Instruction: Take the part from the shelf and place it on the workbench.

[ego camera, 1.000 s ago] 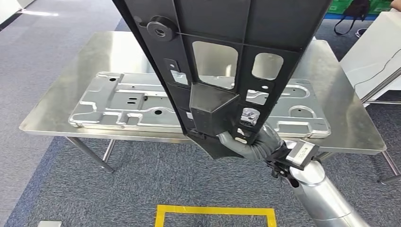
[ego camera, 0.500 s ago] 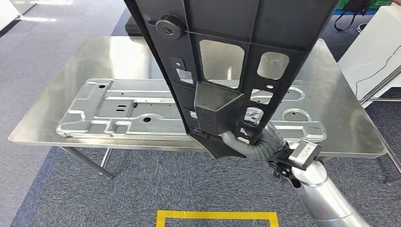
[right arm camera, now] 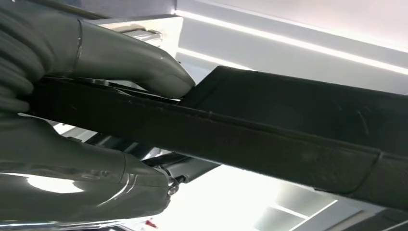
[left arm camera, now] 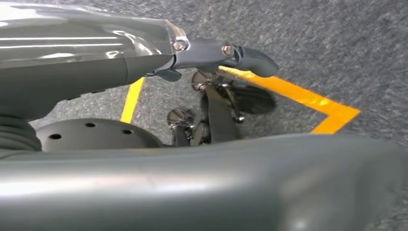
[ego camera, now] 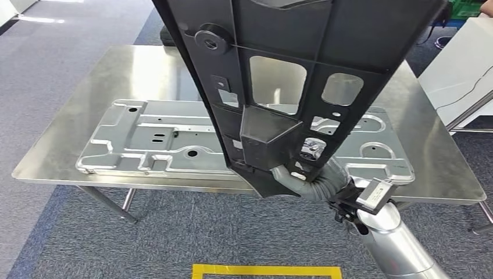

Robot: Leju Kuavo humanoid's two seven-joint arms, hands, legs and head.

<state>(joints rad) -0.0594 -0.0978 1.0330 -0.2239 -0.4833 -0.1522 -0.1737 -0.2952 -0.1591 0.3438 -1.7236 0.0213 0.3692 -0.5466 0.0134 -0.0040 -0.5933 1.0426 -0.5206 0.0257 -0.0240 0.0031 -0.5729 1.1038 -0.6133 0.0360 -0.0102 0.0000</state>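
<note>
Carrying is the step in hand, I judge — the black part [ego camera: 290, 75] hangs tilted in the air above the near edge of the workbench [ego camera: 87, 87], its narrow lower end clamped in the right hand [ego camera: 317, 174], thumb on one face and fingers [right arm camera: 72, 168] on the other. A stamped metal panel [ego camera: 163, 139] already lies along the bench's near edge. To do this well, the hand should likely bring the part further over the bench, level it before lowering and set it down without catching on the panel's ribs — loosening only once the part rests. The left hand [left arm camera: 226, 82] hangs over carpet and yellow floor tape [left arm camera: 298, 96], fingers loosely curled, holding nothing. A small label [ego camera: 375, 192] sits at the right wrist; its writing is too small to read
</note>
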